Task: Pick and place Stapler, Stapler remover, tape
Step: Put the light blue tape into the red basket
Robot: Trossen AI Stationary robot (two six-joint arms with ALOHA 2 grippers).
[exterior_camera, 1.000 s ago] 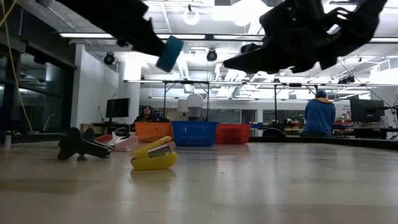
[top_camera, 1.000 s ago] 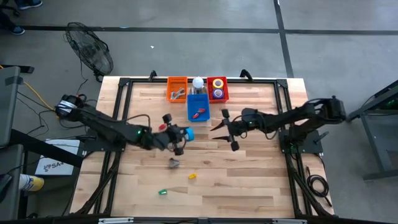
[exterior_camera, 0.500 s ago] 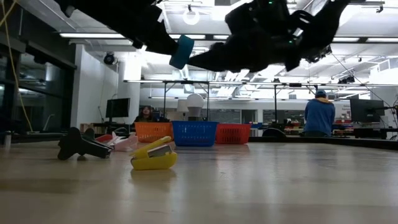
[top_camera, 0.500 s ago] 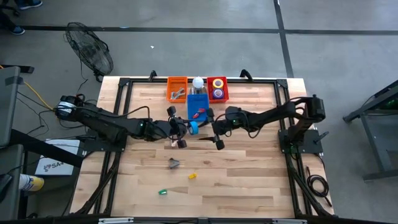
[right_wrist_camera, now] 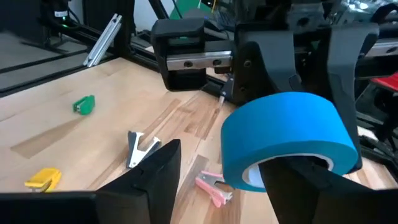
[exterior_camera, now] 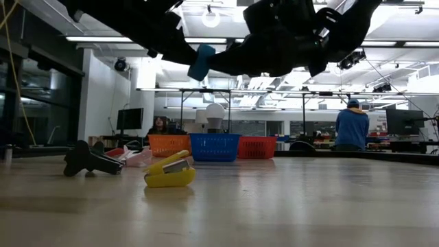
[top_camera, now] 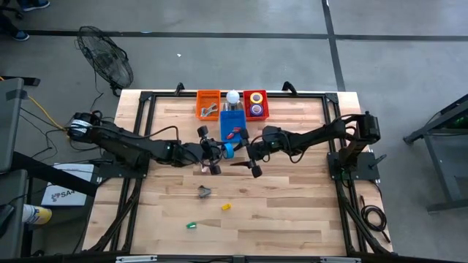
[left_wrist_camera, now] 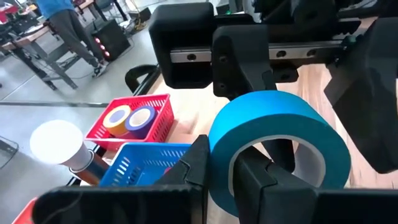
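High view: the left gripper (top_camera: 214, 153) and right gripper (top_camera: 252, 157) meet nose to nose just in front of the blue basket (top_camera: 232, 125), with a blue tape roll (top_camera: 227, 150) between them. Looks like a handover in mid-air. The orange basket (top_camera: 208, 103) and the red basket (top_camera: 255, 104), which has tape rolls in it, sit on either side of the blue one, so the drop spot is close. Out on the open table (top_camera: 292, 204), further from the baskets, lie a grey staple remover (top_camera: 204, 191), a yellow stapler (top_camera: 226, 207) and a green stapler (top_camera: 191, 226).

Low view: the tape hangs high above the table with both dark arms crowded round it. If it slips here, I'd guess it rolls off on its edge.

Left wrist view: the left fingers (left_wrist_camera: 193, 165) are clamped on the roll's wall, one inside the ring, one outside. The red basket holds a yellow and a purple roll, and a white bulb-like thing (left_wrist_camera: 59, 142) stands next to the blue basket.

Right wrist view: the right fingers (right_wrist_camera: 158, 162) are spread wide, one on each side of the roll's wall, not touching it as far as I can see. Big risk, I think: the left lets go before the right closes, or the fingers knock together. A pink staple remover (right_wrist_camera: 211, 185) lies right under the tape.
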